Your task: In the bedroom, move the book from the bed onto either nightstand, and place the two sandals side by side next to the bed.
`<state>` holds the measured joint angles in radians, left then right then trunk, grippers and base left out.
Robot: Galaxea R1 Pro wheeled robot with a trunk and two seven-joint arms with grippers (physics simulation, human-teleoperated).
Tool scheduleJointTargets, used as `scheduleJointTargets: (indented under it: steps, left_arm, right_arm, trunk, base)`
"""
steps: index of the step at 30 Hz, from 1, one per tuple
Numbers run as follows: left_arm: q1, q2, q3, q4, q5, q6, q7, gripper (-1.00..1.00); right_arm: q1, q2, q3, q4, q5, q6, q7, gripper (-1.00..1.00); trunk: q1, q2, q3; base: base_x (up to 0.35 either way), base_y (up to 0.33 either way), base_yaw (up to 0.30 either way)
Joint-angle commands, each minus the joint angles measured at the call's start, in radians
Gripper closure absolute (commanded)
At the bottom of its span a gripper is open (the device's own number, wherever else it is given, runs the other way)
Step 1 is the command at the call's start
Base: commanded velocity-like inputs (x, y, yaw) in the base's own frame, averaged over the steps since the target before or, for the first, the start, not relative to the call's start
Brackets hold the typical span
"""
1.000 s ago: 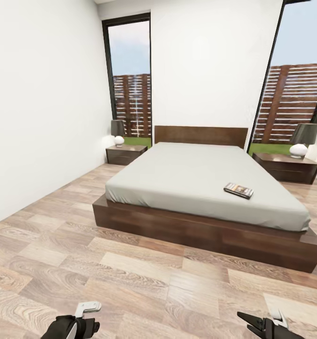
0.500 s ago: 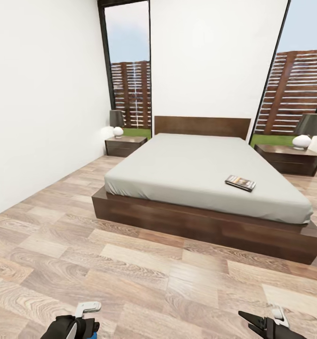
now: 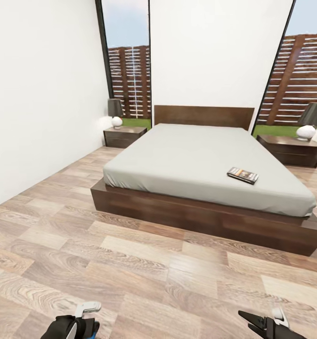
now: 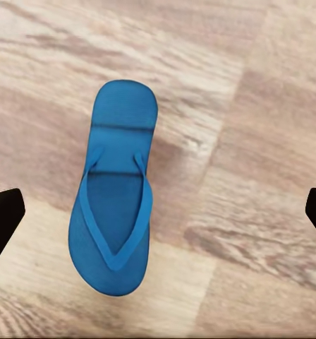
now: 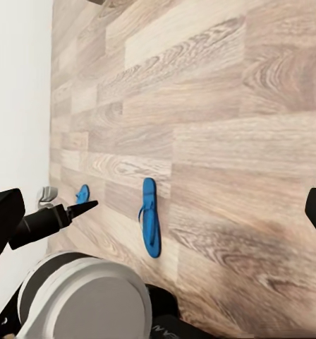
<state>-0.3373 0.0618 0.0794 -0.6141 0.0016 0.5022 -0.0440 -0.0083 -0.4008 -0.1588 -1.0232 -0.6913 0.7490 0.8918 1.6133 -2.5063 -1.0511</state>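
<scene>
The book (image 3: 242, 174) lies flat on the grey mattress of the bed (image 3: 196, 160), near its right edge. One nightstand (image 3: 124, 136) stands left of the headboard, and the other nightstand (image 3: 292, 150) stands to the right. A blue sandal (image 4: 116, 194) lies sole-down on the wood floor below my left gripper (image 4: 158, 215), which is open and clear of it. That same sandal (image 5: 149, 217) shows in the right wrist view, with a second sandal (image 5: 82, 193) a little beyond it. My right gripper (image 3: 266, 321) is open and holds nothing. Low in the head view is my left gripper (image 3: 85, 314).
Each nightstand carries a lamp, the left lamp (image 3: 116, 113) and the right lamp (image 3: 313, 120). A white wall (image 3: 40, 94) runs along the left. Wide wood floor (image 3: 153, 263) lies between me and the bed's foot. My own grey base (image 5: 80, 296) shows in the right wrist view.
The whole head view has shifted, so the bed and book sit higher in the picture. A sliver of blue has come in at the lower left edge. Both grippers hold their places.
</scene>
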Motion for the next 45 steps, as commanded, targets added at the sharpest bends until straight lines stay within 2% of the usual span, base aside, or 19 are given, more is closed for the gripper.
scheduleJointTargets:
  steps: [1, 10, 15, 21, 23, 26, 31, 35, 45]
  left_arm:
    - [0.000, 0.000, 0.004, -0.002, 0.000, 0.006, -0.004, -1.00]
    - [0.000, 0.002, 0.006, -0.002, -0.003, -0.003, -0.001, -1.00]
    - [0.000, 0.004, 0.006, -0.002, -0.003, -0.051, 0.000, -1.00]
    - [0.000, 0.002, 0.005, -0.003, -0.005, -0.071, 0.007, -1.00]
    - [0.000, 0.001, 0.003, -0.002, -0.005, -0.084, 0.029, -1.00]
    - [0.000, -0.001, 0.001, -0.001, -0.002, -0.123, 0.118, -1.00]
    - [0.000, -0.002, 0.000, 0.000, 0.000, -0.143, 0.156, -1.00]
    - [0.000, -0.002, -0.001, 0.000, -0.001, -0.146, 0.162, -1.00]
    - [0.000, -0.002, -0.002, 0.000, -0.001, -0.148, 0.116, -1.00]
  right_arm:
    - [-0.001, 0.000, -0.001, 0.000, -0.003, 0.006, 0.001, -1.00]
    - [0.000, 0.000, -0.001, 0.000, -0.002, 0.006, 0.000, -1.00]
    - [0.000, 0.000, -0.001, 0.000, -0.002, 0.006, 0.000, -1.00]
    - [0.000, 0.000, -0.001, 0.000, -0.002, 0.006, -0.001, -1.00]
    - [0.000, 0.000, -0.001, 0.000, -0.002, 0.006, -0.001, -1.00]
    - [0.000, 0.000, -0.001, 0.000, -0.002, 0.006, -0.001, -1.00]
    - [0.000, 0.000, -0.001, 0.000, -0.002, 0.006, -0.001, -1.00]
    - [0.000, 0.000, -0.001, 0.000, -0.002, 0.006, -0.001, -1.00]
    - [0.000, 0.000, -0.001, -0.001, -0.002, 0.006, -0.001, -1.00]
  trunk:
    - [0.000, -0.001, -0.005]
    - [0.004, -0.003, -0.040]
    - [0.006, -0.004, -0.059]
    - [0.009, -0.005, -0.082]
    - [0.010, -0.006, -0.090]
    - [0.011, -0.006, -0.098]
    - [0.011, -0.006, -0.098]
    - [0.011, -0.006, -0.098]
    - [0.015, -0.009, -0.136]
  base:
    - [0.000, 0.000, 0.000]
    - [0.000, 0.000, 0.000]
    - [0.000, 0.000, 0.000]
    - [0.000, 0.000, 0.000]
    - [0.000, 0.000, 0.000]
    - [0.000, 0.000, 0.000]
    - [0.000, 0.000, 0.000]
    - [0.000, 0.000, 0.000]
    - [0.000, 0.000, 0.000]
